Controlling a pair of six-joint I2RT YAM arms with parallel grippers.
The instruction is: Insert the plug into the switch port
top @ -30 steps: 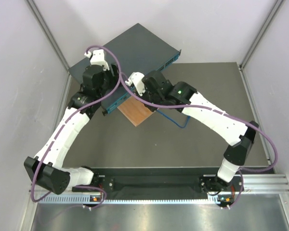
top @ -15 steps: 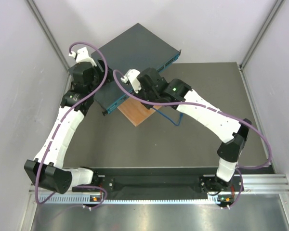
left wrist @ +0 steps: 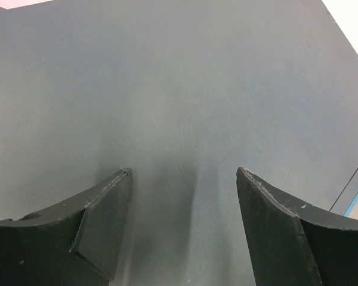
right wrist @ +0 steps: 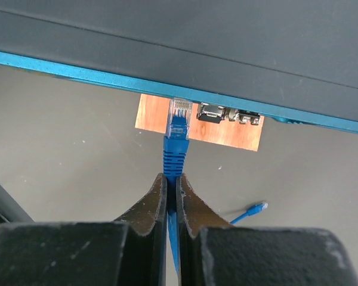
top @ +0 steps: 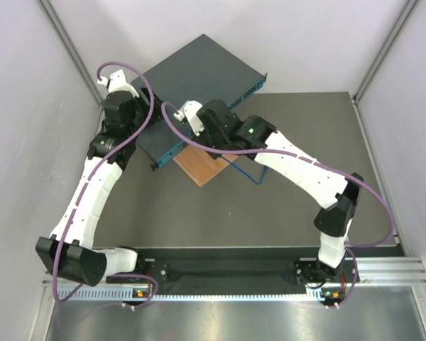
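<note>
Right wrist view shows you the right claw [right wrist: 172, 179] clamped on the blue cable [right wrist: 174, 156] just behind the plug [right wrist: 179, 113]. The plug's clear tip meets the bright blue front edge of the switch [right wrist: 227, 47], above the wooden square [right wrist: 227, 132]. Your left claw [left wrist: 185, 173] stands apart over the switch's dark top, at the far left corner of the table [top: 305, 128].

Left claw [left wrist: 184, 171] spread wide, right claw [right wrist: 171, 177] pinched tight, both stretched forward.
</note>
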